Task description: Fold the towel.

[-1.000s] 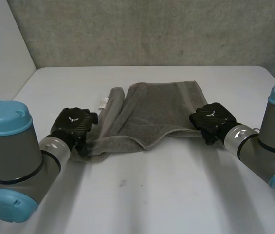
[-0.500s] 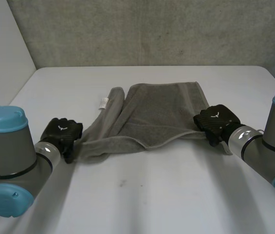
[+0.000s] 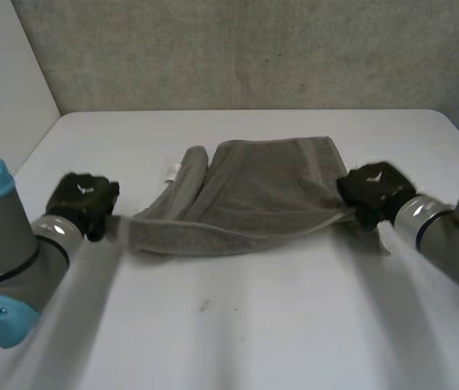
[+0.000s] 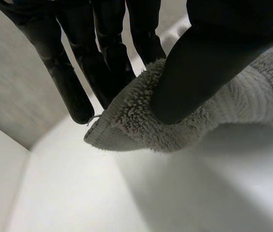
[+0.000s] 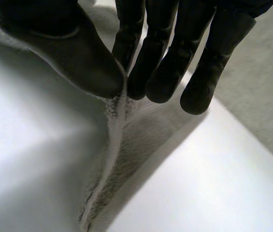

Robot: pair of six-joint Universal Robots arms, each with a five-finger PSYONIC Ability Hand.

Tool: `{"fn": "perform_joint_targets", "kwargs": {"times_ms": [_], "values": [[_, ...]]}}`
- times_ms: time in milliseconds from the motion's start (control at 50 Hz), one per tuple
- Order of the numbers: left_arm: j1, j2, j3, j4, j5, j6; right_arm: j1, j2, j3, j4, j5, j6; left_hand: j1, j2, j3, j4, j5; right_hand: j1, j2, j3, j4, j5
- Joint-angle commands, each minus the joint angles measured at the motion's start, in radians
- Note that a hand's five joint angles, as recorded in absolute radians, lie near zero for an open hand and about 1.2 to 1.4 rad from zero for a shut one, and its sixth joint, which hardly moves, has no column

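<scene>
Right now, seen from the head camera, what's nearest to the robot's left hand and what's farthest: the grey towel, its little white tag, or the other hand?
1. The towel: its corner is pinched in the left hand.
2. The white tag: on the towel's left side.
3. The right hand: across the towel, pinching its opposite end.
</scene>
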Motion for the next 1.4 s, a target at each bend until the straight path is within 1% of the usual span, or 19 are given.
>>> {"fn": "perform_joint_targets", "kwargs": {"times_ms": [20,160,400,500,620,660,720,760,780,820,880,920,1040,1160,1200,1240,1260,1280,1400], "values": [[-0.001,0.228,0.024,-0.005,-0.002,0.002,-0.060,-0.166,-0.185,0.246,-0.026,0.005,0.204,0.179,0.181,0.179,0.196,0.053,0.069,0.063,0.051,0.050],[-0.001,0.458,0.129,-0.053,-0.002,0.003,-0.106,-0.298,-0.457,0.485,-0.094,-0.001,0.204,0.179,0.181,0.179,0.196,0.053,0.069,0.063,0.051,0.050],[0.004,0.458,0.283,-0.194,-0.002,0.003,-0.101,-0.311,-0.672,0.615,-0.091,-0.017,0.204,0.179,0.181,0.179,0.196,0.053,0.069,0.063,0.051,0.050],[0.002,0.322,0.298,-0.199,-0.002,0.007,-0.087,-0.205,-0.691,0.631,-0.071,-0.052,0.204,0.179,0.181,0.179,0.196,0.053,0.069,0.063,0.051,0.050],[-0.005,0.105,0.397,-0.199,-0.001,0.008,0.011,-0.018,-0.789,0.626,0.026,-0.124,0.204,0.179,0.181,0.179,0.196,0.053,0.069,0.063,0.051,0.050],[-0.008,-0.008,0.499,-0.200,-0.002,0.008,0.047,0.094,-0.897,0.620,0.081,-0.161,0.204,0.179,0.181,0.179,0.196,0.053,0.069,0.063,0.051,0.050],[-0.010,-0.057,0.561,-0.200,-0.002,0.007,0.058,0.153,-0.978,0.614,0.104,-0.173,0.204,0.179,0.181,0.179,0.196,0.053,0.069,0.063,0.051,0.050],[-0.011,-0.125,0.704,-0.199,-0.007,0.000,0.068,0.258,-1.182,0.562,0.132,-0.171,0.204,0.179,0.181,0.179,0.196,0.053,0.069,0.063,0.051,0.050],[-0.011,-0.125,0.705,-0.199,-0.007,0.000,0.068,0.259,-1.183,0.562,0.132,-0.171,0.204,0.179,0.181,0.179,0.196,0.053,0.069,0.063,0.051,0.050],[-0.013,-0.151,0.845,-0.191,-0.010,-0.018,0.069,0.330,-1.380,0.470,0.141,-0.167,0.204,0.179,0.181,0.179,0.196,0.053,0.069,0.063,0.051,0.050],[-0.013,-0.151,0.901,-0.186,-0.012,-0.043,0.071,0.343,-1.456,0.422,0.142,-0.159,0.204,0.179,0.181,0.179,0.196,0.053,0.069,0.063,0.051,0.050],[-0.011,-0.145,0.982,-0.168,-0.015,-0.123,0.072,0.335,-1.521,0.349,0.129,-0.120,0.204,0.179,0.181,0.179,0.196,0.053,0.069,0.063,0.051,0.050],[-0.004,-0.103,0.984,-0.163,-0.015,-0.245,0.071,0.283,-1.498,0.339,0.110,-0.049,0.204,0.179,0.181,0.179,0.196,0.053,0.069,0.063,0.051,0.050],[0.007,-0.057,0.778,-0.170,0.001,-0.296,0.057,0.248,-1.306,0.517,0.000,-0.058,0.204,0.179,0.181,0.179,0.196,0.053,0.069,0.063,0.051,0.050],[0.009,-0.039,0.696,-0.165,0.001,-0.294,0.049,0.242,-1.164,0.607,-0.057,-0.107,0.204,0.179,0.181,0.179,0.196,0.053,0.069,0.063,0.051,0.050],[0.021,-0.018,0.531,-0.141,0.002,-0.294,0.045,0.240,-1.075,0.635,-0.081,-0.137,0.204,0.179,0.181,0.179,0.196,0.053,0.069,0.063,0.051,0.050],[0.021,-0.018,0.530,-0.140,0.002,-0.294,0.045,0.240,-1.074,0.635,-0.082,-0.138,0.204,0.179,0.181,0.179,0.196,0.053,0.069,0.063,0.051,0.050],[0.031,-0.016,0.454,-0.121,0.007,-0.293,0.040,0.234,-0.977,0.655,-0.095,-0.165,0.204,0.179,0.181,0.179,0.196,0.053,0.069,0.063,0.051,0.050],[0.053,-0.025,0.190,-0.013,0.056,-0.283,0.023,0.220,-0.592,0.545,-0.121,-0.217,0.204,0.179,0.181,0.179,0.196,0.053,0.069,0.063,0.051,0.050]]}}
